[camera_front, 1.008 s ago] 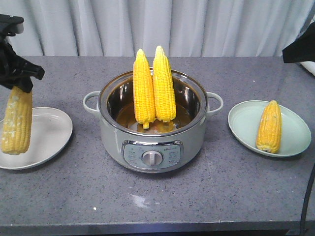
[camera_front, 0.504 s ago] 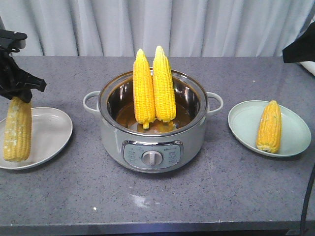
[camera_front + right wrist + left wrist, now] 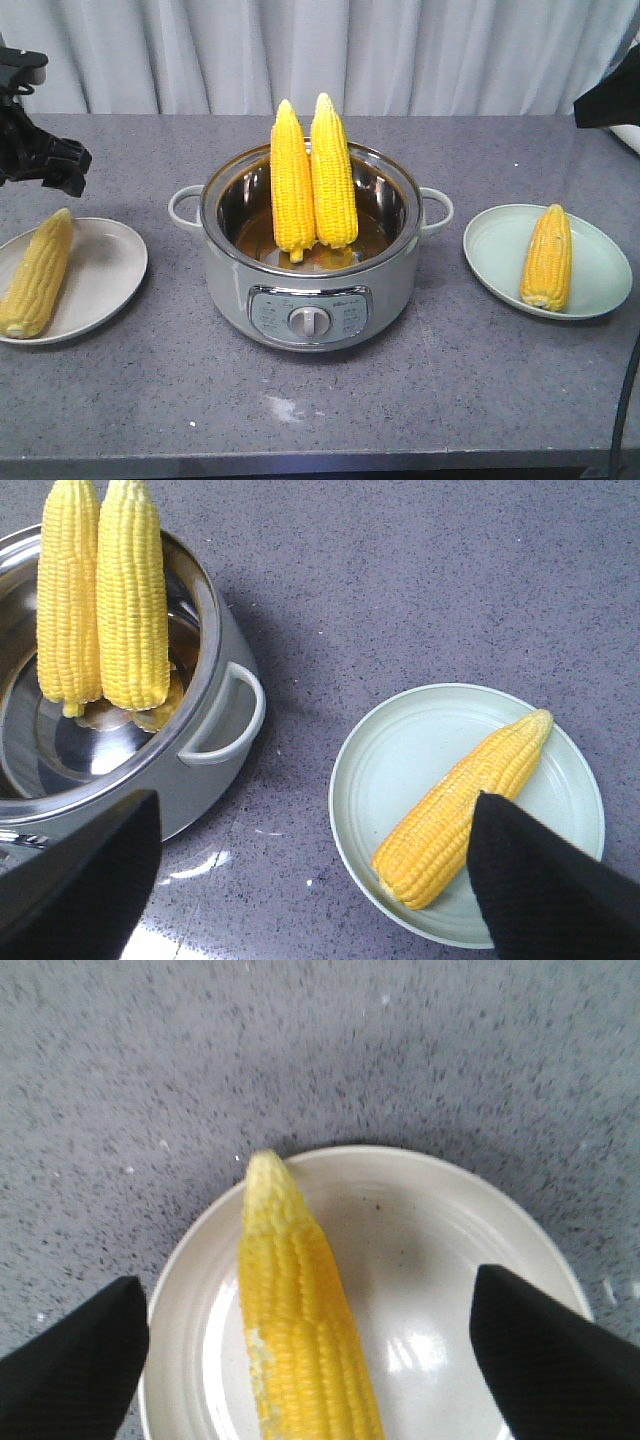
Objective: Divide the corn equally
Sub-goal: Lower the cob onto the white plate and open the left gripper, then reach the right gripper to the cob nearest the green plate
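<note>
**One cob on each plate, two upright in the pot**

The black left gripper (image 3: pixel 308 1292) hangs over the round white plate (image 3: pixel 105 265) at the left end of the grey speckled countertop (image 3: pixel 420 400). Its jaws are spread wide and hold nothing. A pale yellow cob (image 3: pixel 38 275) lies flat on that plate with its pointed tip toward the far rim. In the left wrist view it sits between the two fingers, apart from both.

Two bright yellow cobs (image 3: pixel 332 175) stand tip-up, side by side, inside the grey electric pot with a steel bowl (image 3: pixel 310 290) at the centre. A deeper yellow cob (image 3: pixel 548 258) lies on the pale green plate (image 3: pixel 495 245) at the right. The right gripper (image 3: pixel 318 805) hovers at the far right, jaws wide apart and empty.
</note>
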